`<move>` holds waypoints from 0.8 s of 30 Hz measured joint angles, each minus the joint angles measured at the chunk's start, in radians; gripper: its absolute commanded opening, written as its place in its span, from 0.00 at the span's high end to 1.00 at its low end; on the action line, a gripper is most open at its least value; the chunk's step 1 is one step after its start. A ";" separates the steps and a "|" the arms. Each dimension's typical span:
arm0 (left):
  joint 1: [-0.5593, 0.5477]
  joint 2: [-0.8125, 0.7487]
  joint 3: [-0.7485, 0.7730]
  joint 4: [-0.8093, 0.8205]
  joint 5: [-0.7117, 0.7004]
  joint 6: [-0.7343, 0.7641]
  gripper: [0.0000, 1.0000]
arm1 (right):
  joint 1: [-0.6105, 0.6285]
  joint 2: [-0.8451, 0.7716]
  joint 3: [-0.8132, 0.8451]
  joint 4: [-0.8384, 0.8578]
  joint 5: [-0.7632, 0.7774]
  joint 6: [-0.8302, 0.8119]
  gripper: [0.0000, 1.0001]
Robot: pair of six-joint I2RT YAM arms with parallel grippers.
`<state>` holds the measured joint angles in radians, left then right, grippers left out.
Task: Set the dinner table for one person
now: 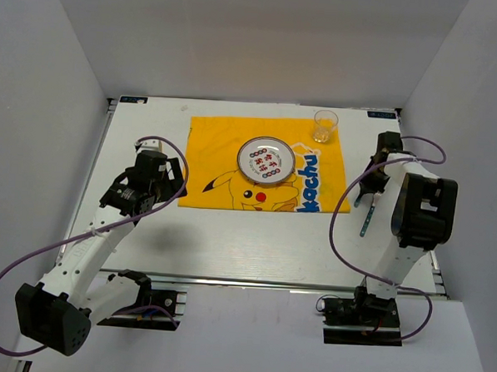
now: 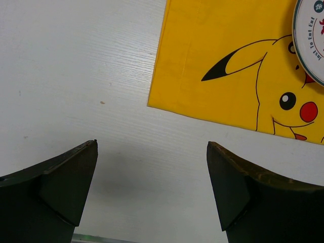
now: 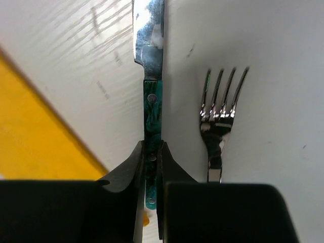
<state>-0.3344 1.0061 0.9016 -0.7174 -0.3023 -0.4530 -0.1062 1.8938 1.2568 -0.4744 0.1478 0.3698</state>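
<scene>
My right gripper point(image 3: 151, 152) is shut on the green marbled handle of a knife point(image 3: 152, 106), whose steel blade points away from the jaws over the white dinner table point(image 1: 254, 245). A steel fork point(image 3: 217, 116) lies just right of the knife, parallel to it and apart from it. From above, the right gripper point(image 1: 369, 196) and the knife's teal handle point(image 1: 365, 219) are right of the yellow cloth point(image 1: 225, 151). My left gripper point(image 2: 152, 147) is wide open over bare table with nothing between its fingers, and from above the left gripper point(image 1: 175, 186) sits at the cloth's left edge.
A round patterned plate point(image 1: 266, 160) sits on the yellow cartoon cloth point(image 2: 217, 50). A clear glass point(image 1: 324, 126) stands at the cloth's far right corner. White walls close in the table on three sides. Metal rails run along the near and far edges.
</scene>
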 measured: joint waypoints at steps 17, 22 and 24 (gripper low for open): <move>0.000 -0.010 -0.004 0.011 0.023 0.013 0.02 | 0.224 -0.179 -0.061 -0.031 -0.100 -0.115 1.00; 0.000 -0.026 -0.008 0.017 0.031 0.020 0.02 | 0.258 -0.175 -0.069 -0.028 -0.133 -0.154 1.00; 0.000 -0.026 -0.008 0.018 0.031 0.020 0.02 | 0.263 -0.164 -0.068 -0.024 -0.137 -0.171 1.00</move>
<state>-0.3344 0.9802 0.8940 -0.6991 -0.2710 -0.4328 0.1570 1.7302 1.1889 -0.4984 0.0113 0.1986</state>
